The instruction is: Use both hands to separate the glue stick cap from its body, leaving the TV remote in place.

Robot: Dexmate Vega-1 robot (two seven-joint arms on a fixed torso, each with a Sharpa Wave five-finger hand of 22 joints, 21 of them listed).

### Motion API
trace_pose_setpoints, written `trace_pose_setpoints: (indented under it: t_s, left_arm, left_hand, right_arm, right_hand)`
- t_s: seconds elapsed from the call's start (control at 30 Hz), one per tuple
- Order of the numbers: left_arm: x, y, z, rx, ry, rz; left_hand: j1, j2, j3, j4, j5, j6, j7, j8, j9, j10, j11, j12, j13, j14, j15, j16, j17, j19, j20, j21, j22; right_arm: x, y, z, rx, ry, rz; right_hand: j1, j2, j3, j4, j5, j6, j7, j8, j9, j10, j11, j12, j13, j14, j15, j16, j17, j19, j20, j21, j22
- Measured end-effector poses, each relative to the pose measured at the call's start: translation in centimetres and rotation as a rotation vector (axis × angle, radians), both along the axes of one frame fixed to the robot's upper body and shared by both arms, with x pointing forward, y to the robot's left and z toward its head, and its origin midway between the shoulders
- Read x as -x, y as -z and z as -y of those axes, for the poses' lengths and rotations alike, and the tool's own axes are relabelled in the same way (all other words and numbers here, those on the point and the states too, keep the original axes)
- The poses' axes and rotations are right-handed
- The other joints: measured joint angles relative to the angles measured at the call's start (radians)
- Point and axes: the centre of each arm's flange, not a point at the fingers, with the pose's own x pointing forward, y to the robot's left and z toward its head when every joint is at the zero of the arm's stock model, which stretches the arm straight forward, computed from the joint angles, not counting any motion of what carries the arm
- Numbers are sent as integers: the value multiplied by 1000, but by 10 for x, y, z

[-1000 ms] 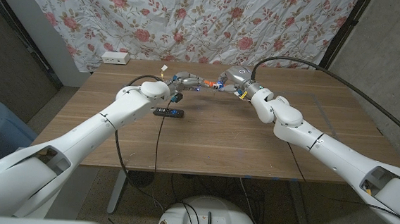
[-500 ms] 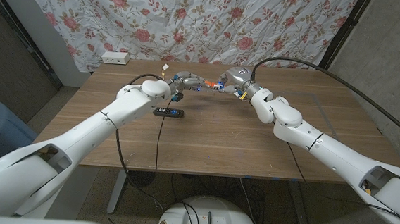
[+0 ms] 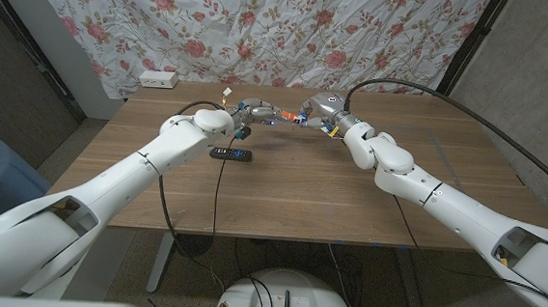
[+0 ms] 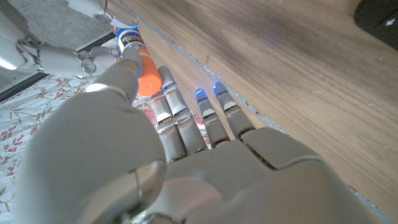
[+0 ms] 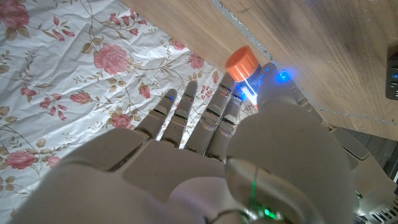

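At the left, near side of the work area the TV remote (image 3: 230, 153) lies on the table (image 3: 291, 193), apart from both hands. Further away, the left hand (image 3: 253, 110) pinches the orange cap (image 4: 148, 74) of the glue stick (image 3: 287, 118), with the other fingers stretched out. To the right, the right hand (image 3: 318, 112) holds the body (image 4: 129, 38) with the printed label. The stick hangs in the air between the two hands, over the far middle of the table. I judge it light and stiff, of smooth plastic that slips easily, so each hand should grip its own end firmly and pull straight apart
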Motion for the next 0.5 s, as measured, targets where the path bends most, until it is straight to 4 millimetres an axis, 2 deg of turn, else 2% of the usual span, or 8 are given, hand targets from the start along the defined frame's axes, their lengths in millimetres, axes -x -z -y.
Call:
trace_pose_setpoints:
  t_s: [0.5]
  left_arm:
    - [4, 0, -2, -5, -9, -6]
  left_hand:
    - [0, 8, -2, -1, -3, 5, -5, -11, 0, 11, -4, -6, 0, 6, 0, 0, 0, 0, 0, 0, 0]
  right_arm:
    - [-1, 1, 4, -11, 17, 3]
  right_hand:
    - [6, 6, -4, 1, 1, 7, -7, 4, -1, 5, 6, 0, 1, 4, -4, 0, 0, 0, 0, 0, 0]
